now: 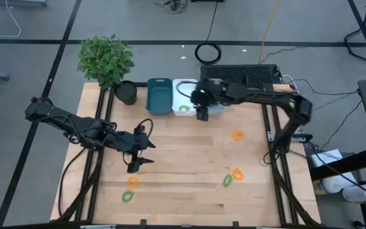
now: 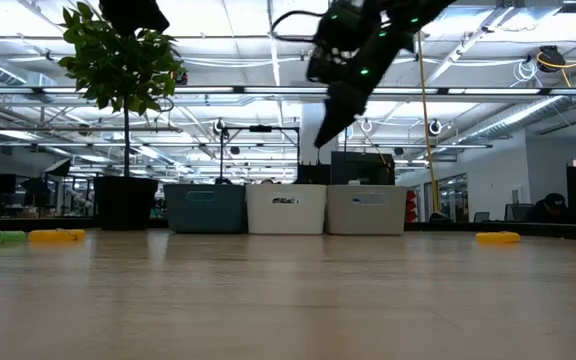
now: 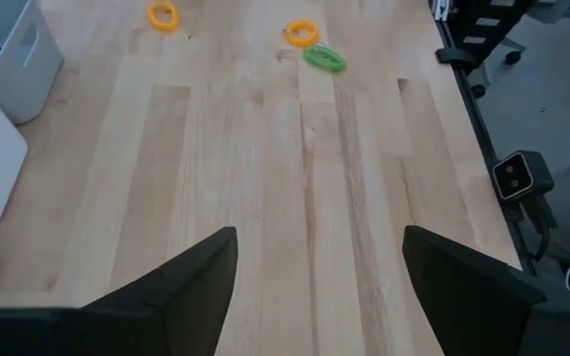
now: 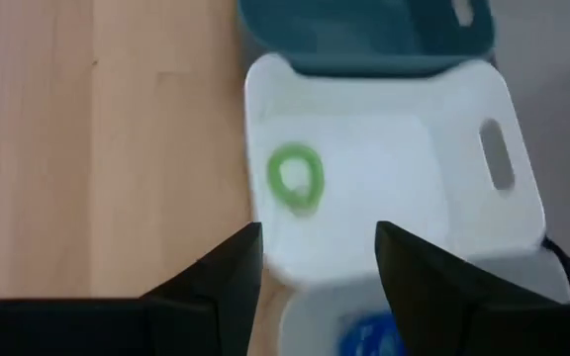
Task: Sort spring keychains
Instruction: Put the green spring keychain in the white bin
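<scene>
Green keychain (image 4: 296, 178) in white bin (image 4: 463, 213)

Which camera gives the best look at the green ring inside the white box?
The right wrist view: the green keychain lies plainly on the white bin's floor. The high view shows it as a small green speck. The low view's bin wall hides it; the left wrist view misses it.

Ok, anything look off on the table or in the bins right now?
Nothing stands out. The three bins sit in a straight row; the white bin holds one green keychain lying flat. The right hand moves half open above it. Loose orange and green keychains lie unsorted, none damaged.
</scene>
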